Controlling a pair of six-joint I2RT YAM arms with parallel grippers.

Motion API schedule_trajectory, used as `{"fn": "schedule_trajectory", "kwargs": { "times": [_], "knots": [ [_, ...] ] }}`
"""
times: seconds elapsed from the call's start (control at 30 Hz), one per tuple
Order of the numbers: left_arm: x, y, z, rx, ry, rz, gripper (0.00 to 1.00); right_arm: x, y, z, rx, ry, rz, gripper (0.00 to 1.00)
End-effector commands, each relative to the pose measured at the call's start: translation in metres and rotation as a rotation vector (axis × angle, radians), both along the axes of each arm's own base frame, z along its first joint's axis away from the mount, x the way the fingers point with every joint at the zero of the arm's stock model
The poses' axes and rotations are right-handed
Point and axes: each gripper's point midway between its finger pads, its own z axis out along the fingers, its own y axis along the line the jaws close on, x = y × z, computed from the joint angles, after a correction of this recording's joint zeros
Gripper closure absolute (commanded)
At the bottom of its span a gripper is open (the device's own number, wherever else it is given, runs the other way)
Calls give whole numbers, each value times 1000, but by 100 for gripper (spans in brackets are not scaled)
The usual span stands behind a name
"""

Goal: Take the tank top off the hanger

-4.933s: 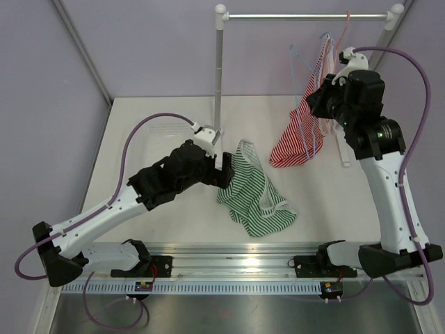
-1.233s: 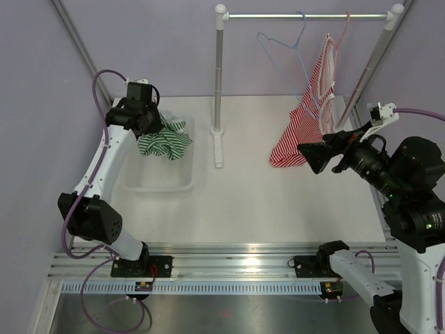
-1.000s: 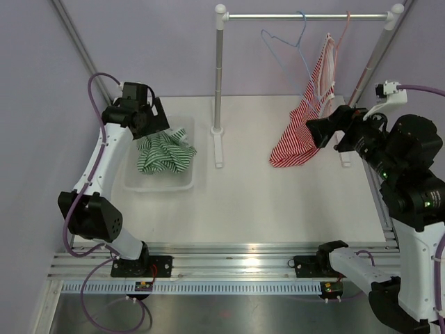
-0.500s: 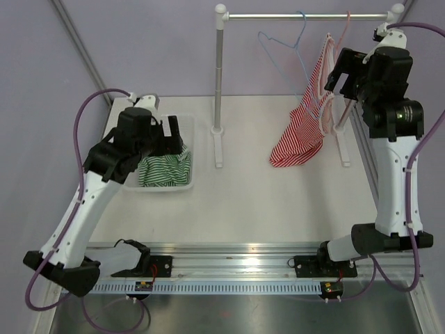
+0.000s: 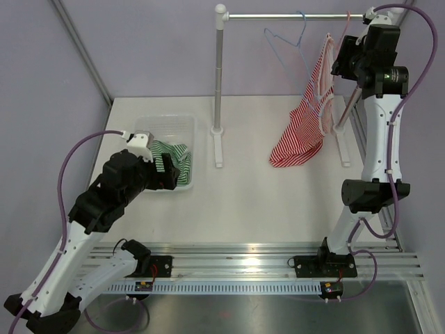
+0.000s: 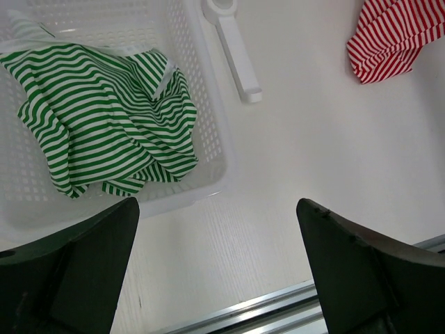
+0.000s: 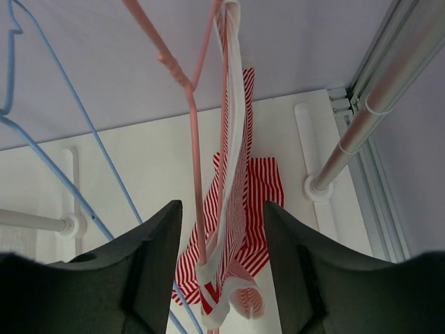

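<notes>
The red-and-white striped tank top (image 5: 302,132) hangs from a pink hanger (image 5: 345,28) at the right end of the rail (image 5: 278,15); its hem droops to the table. My right gripper (image 5: 338,59) is raised beside the top's shoulder. In the right wrist view the pink hanger (image 7: 191,104) and the white-edged strap of the tank top (image 7: 240,202) run between the fingers of the right gripper (image 7: 222,209), which stand part-way in with a gap on each side. My left gripper (image 5: 169,174) hovers open at the basket's near edge, nothing between its fingers (image 6: 217,205).
A white basket (image 5: 182,125) at the left holds a green striped top (image 5: 182,163), seen also in the left wrist view (image 6: 104,118). An empty blue hanger (image 5: 288,49) hangs left of the pink one. The rack's posts (image 5: 219,76) and feet stand on the table.
The right arm moved to the hanger's top and its jaws narrowed around the strap. The left arm drew back from the basket, leaving the green top in it.
</notes>
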Motion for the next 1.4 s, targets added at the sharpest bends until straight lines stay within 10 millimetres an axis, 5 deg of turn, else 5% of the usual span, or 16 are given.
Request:
{"fn": "schedule_trajectory", "kwargs": {
  "times": [0.0, 0.33, 0.43, 0.87, 1.03, 1.2, 1.37],
  "knots": [
    [6, -1, 21, -39, -121, -5, 1, 11, 7, 4, -17, -23, 86, 43],
    [12, 0, -7, 25, -65, 1, 1, 27, 5, -11, -46, 0, 112, 79],
    [12, -3, -6, 17, -66, -15, 1, 25, 6, -6, -46, -15, 116, 100],
    [14, -17, 21, -66, -79, -38, 1, -16, 13, 65, -55, -183, 143, 100],
    [23, -39, 70, -157, -139, -62, 1, -46, 15, 63, -20, -142, 124, 100],
    [29, -69, 143, -234, -261, -104, 1, -97, 23, 30, 57, -11, 122, 100],
    [41, -105, 172, -235, -309, -162, 1, -159, 41, -7, 139, 72, 173, 100]
  ]
}}
